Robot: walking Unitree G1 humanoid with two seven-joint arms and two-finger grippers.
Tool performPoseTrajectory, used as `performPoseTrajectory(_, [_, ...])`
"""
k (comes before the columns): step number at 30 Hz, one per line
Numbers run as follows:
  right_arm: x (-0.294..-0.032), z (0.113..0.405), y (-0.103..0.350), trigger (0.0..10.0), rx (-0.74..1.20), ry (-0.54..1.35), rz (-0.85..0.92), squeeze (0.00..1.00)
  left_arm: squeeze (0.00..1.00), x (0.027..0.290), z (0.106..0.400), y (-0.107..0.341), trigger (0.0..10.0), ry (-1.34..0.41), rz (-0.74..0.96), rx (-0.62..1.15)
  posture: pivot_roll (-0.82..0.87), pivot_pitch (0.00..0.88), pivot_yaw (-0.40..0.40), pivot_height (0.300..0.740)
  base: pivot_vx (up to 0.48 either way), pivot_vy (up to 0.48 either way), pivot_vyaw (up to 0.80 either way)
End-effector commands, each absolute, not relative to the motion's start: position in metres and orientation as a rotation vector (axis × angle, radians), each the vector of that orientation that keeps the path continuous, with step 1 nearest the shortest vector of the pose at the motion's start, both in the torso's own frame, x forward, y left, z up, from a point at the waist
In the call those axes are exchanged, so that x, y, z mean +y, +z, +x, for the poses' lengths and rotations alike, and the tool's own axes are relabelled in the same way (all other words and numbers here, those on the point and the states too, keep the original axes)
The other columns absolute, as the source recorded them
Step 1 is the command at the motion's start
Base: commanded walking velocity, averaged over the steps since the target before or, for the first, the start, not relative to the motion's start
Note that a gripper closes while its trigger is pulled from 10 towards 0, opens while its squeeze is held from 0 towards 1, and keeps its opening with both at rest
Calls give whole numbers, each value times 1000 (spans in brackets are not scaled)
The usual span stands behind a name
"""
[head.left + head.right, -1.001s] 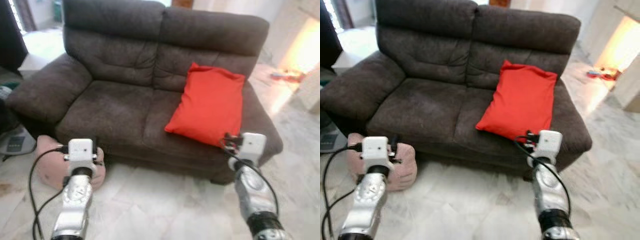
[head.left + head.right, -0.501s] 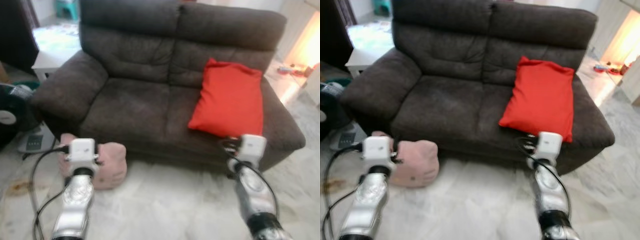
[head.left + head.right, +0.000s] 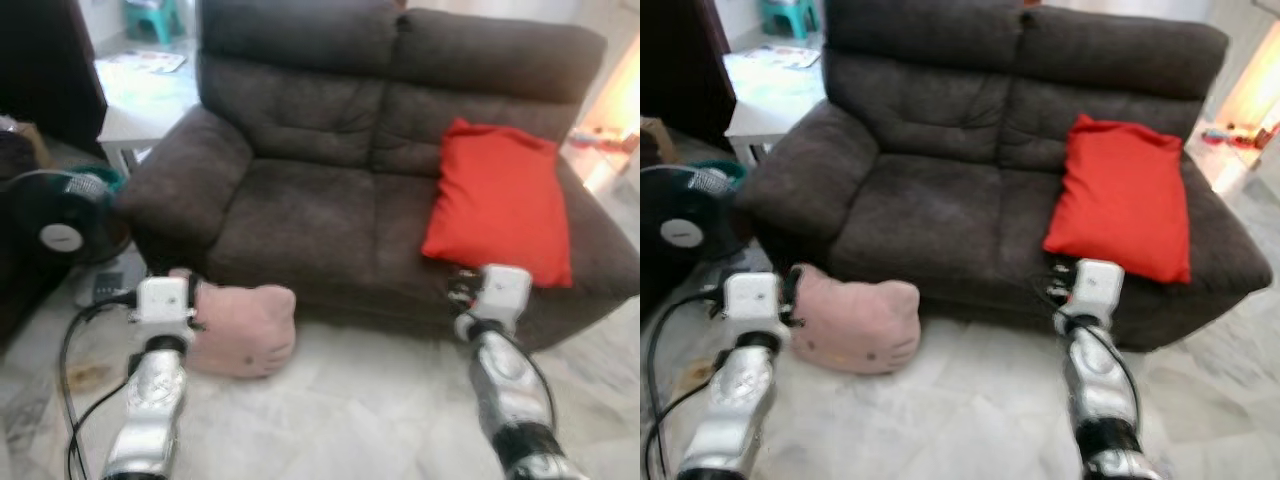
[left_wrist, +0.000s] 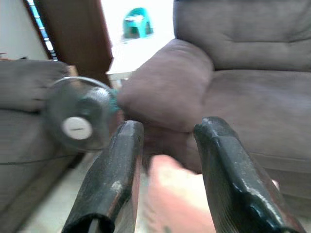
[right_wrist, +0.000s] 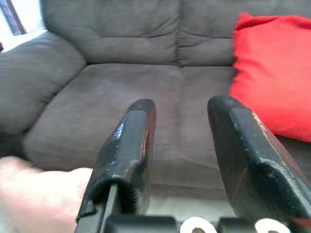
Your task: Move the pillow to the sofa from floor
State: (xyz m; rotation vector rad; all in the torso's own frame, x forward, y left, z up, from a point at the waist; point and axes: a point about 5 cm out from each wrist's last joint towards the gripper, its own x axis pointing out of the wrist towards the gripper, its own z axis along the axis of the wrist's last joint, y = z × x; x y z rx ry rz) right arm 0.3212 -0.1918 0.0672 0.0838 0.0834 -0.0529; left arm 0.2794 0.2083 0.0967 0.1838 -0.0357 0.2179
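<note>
A pink cat-face pillow (image 3: 245, 330) lies on the white marble floor against the front of the dark brown sofa (image 3: 310, 210), below its left seat. A red pillow (image 3: 500, 200) leans on the sofa's right seat. My left gripper (image 4: 170, 126) is open, held just left of and above the pink pillow (image 4: 170, 199), which is blurred beyond its fingers. My right gripper (image 5: 182, 104) is open too, in front of the sofa's right seat with the red pillow (image 5: 272, 73) to its right. The pink pillow (image 5: 34, 189) sits low and well to its left. Neither holds anything.
A dark standing fan (image 3: 65, 225) is on the floor to the left, by a dark cabinet. A white low table (image 3: 140, 100) and a green stool (image 3: 150, 15) stand behind the sofa's left arm. A black cable (image 3: 75, 340) loops by my left arm. Open floor lies ahead.
The camera has swung left, so the sofa and red pillow sit further right in view. The pink pillow and fan show more fully. Both arms keep their pose, fingers open.
</note>
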Motion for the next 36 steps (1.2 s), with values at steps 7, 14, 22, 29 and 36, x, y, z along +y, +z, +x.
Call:
performPoseTrajectory(7, [-203,320,66,10000,91,-82,74,0,0,200,281,97,10000,196,166,-41,169,51,-84,740,0,480,0])
performPoseTrajectory(14, [-202,320,65,10000,92,-79,74,0,0,200,281,97,10000,193,166,-45,172,36,-82,740,0,480,0])
performPoseTrajectory(22, [-200,320,63,10000,103,-71,76,0,0,192,283,94,10000,144,170,-30,177,35,-81,740,0,141,0])
performPoseTrajectory(29, [-199,318,58,10000,119,-67,78,0,0,190,282,81,10000,129,147,24,178,40,-80,740,0,0,0])
performPoseTrajectory(36, [-203,314,48,10000,168,-77,69,0,0,193,279,57,10000,121,159,114,172,41,-80,740,0,0,0])
